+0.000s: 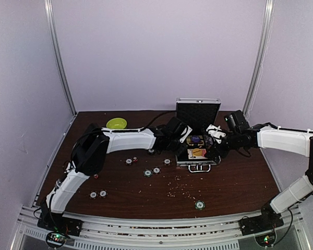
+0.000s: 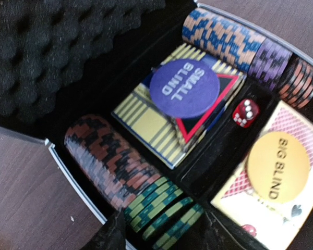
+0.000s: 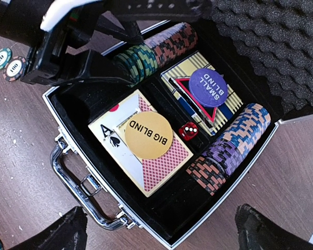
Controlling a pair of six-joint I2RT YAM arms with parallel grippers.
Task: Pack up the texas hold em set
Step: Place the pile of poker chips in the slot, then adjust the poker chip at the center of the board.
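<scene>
Possibly the left gripper (image 2: 164, 240), hold unclear, tips green chips (image 2: 159, 205) at nine o'clock in the briefcase (image 3: 240, 166); right gripper (image 3: 164, 229) gapes empty.

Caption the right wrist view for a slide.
Open briefcase holding chip rows, card decks, red die, Big Blind button and Small Blind button.

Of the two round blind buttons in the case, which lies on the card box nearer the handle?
The yellow BIG BLIND button, on the ace-of-spades box by the handle; the purple SMALL BLIND button lies on the striped box.
</scene>
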